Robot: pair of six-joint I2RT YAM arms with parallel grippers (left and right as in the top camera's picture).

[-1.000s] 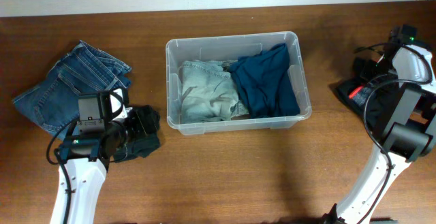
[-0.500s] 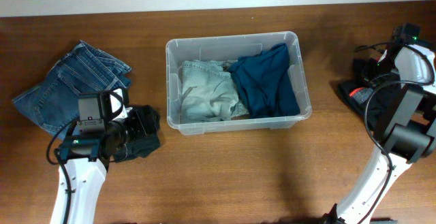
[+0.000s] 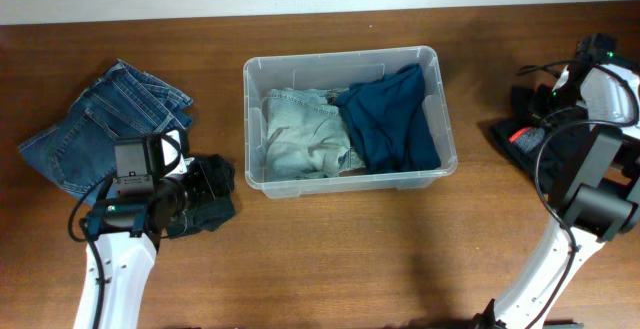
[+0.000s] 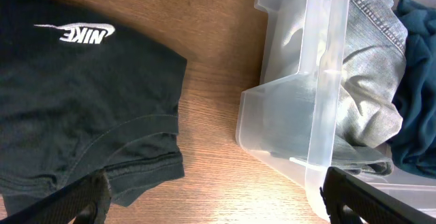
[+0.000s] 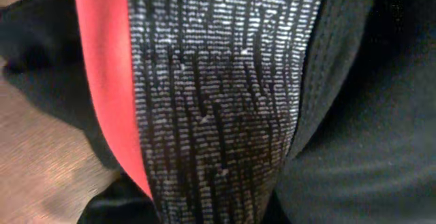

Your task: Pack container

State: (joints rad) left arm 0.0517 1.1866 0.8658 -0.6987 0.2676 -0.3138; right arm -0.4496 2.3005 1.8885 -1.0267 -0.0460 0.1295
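Right jaws, closed, are hidden by black-and-red fabric up close.

Folded jeans, black shirt (Nike)

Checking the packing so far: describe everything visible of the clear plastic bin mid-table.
The clear rectangular plastic bin stands upright and lidless on the brown wooden table, centre rear. Rounded corners, rolled rim, moulded notches inside. A pale denim garment fills its left side, a dark teal garment its right.
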